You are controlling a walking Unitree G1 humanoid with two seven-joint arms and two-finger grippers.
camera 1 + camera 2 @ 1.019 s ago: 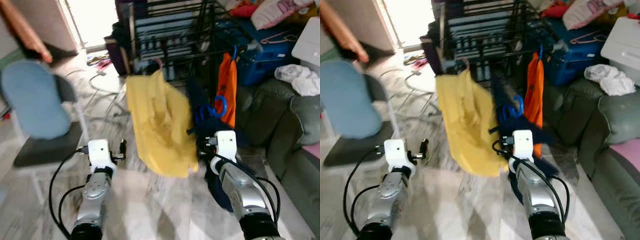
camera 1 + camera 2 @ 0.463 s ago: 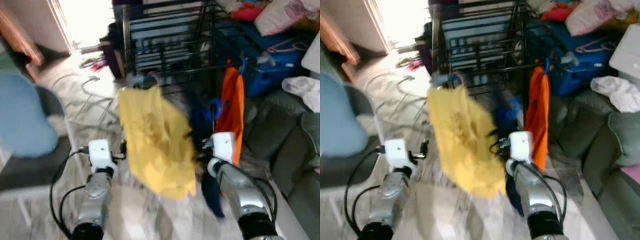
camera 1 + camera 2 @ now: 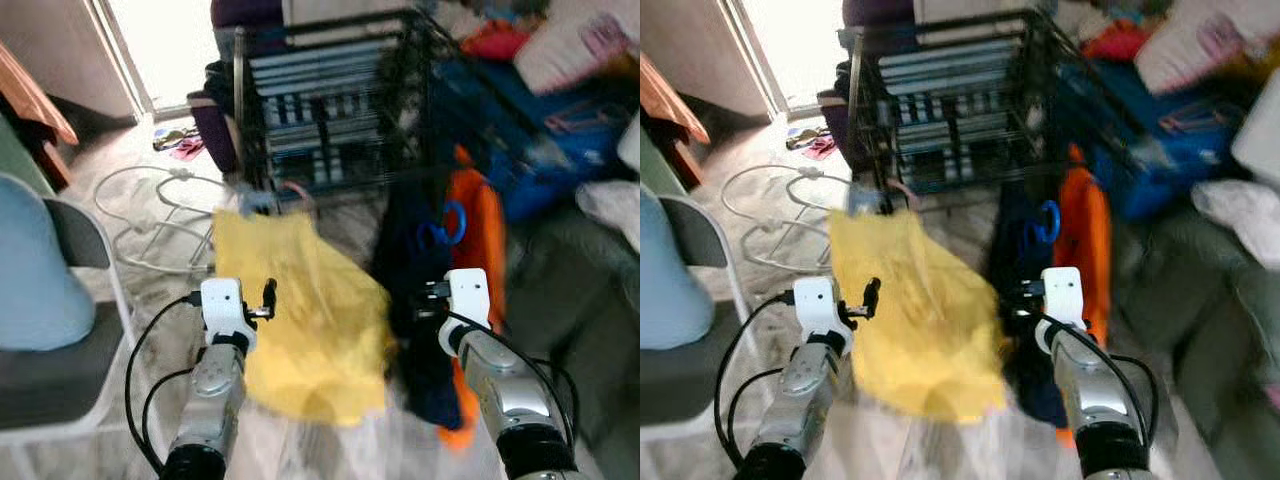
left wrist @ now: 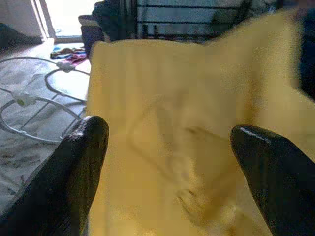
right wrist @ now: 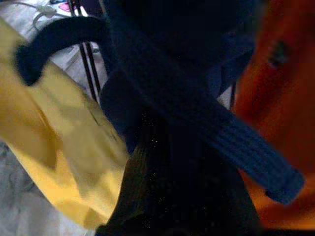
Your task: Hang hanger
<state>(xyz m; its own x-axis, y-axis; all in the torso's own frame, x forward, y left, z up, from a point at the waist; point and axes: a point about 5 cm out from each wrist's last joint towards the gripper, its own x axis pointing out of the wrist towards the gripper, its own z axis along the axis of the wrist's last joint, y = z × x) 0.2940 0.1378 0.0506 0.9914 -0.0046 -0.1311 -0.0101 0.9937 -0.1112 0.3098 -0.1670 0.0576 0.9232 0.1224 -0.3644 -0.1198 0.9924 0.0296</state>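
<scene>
A black wire drying rack (image 3: 330, 110) stands ahead. From its near bar hangs a yellow garment (image 3: 300, 320). My left gripper (image 3: 264, 298) is open just left of that cloth, and the left wrist view has its fingers (image 4: 78, 167) spread wide before the yellow fabric (image 4: 197, 123). My right gripper (image 3: 445, 290) is buried in a navy garment (image 3: 425, 330) on a blue hanger (image 3: 447, 224), whose hook stands free above my wrist. The navy knit (image 5: 187, 113) lies close in front of the right wrist camera. An orange garment (image 3: 490, 250) hangs just behind.
A chair with a blue back (image 3: 35, 280) stands at the left. White cable loops (image 3: 150, 200) lie on the floor toward the bright doorway. A grey-green sofa (image 3: 590, 290) and blue bags (image 3: 560, 150) piled with laundry crowd the right side.
The whole picture has shifted and blurred as I move closer to the rack. Both arms keep their pose, and the navy garment stays with my right gripper.
</scene>
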